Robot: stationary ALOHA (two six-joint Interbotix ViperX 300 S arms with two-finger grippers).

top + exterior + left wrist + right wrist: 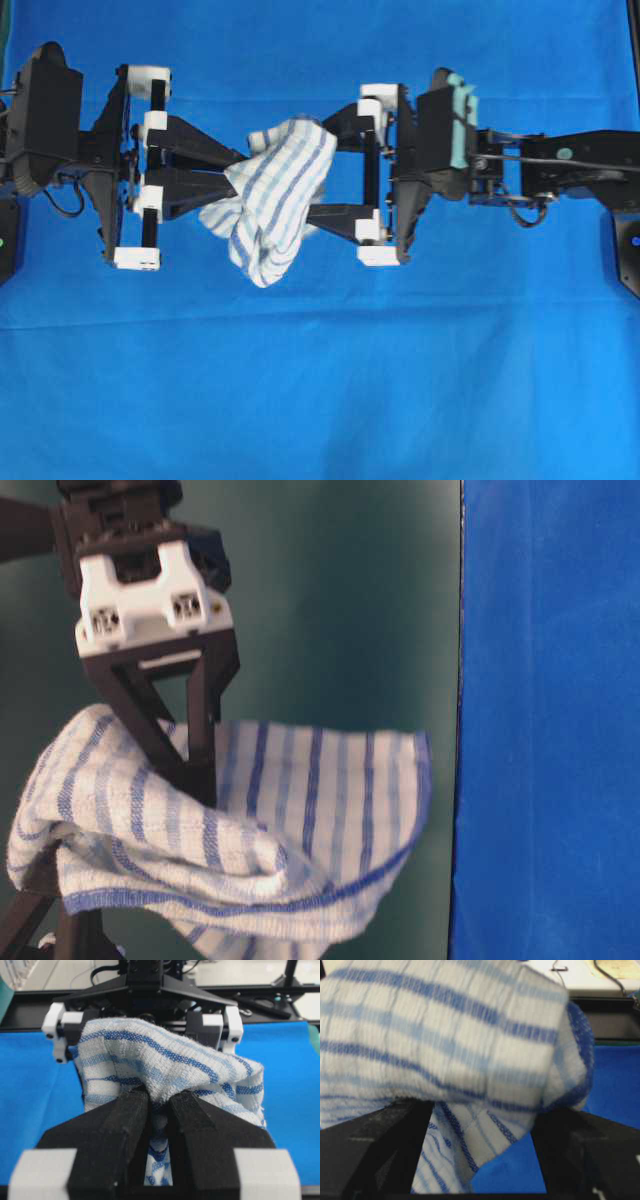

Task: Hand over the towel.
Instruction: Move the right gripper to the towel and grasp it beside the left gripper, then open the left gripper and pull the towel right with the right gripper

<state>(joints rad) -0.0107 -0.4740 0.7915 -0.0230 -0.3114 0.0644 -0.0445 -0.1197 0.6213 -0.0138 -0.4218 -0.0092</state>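
Left pincer (pixel 238 172): pinching soft white cloth towel with thin blue stripes (pixel 275 195), up in the air | right pincer (pixel 320 180): wide, fingers either side of towel | below: big blue cloth-covered surface (pixel 320 390)

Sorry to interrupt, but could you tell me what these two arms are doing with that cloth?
They are passing a towel from one arm to the other, in the air above the blue cloth that covers the table. The left pincer is shut on a bunched part of the towel and holds it up. The right pincer faces it with its jaws wide open, one on either side of the hanging towel, and has not closed on it yet.
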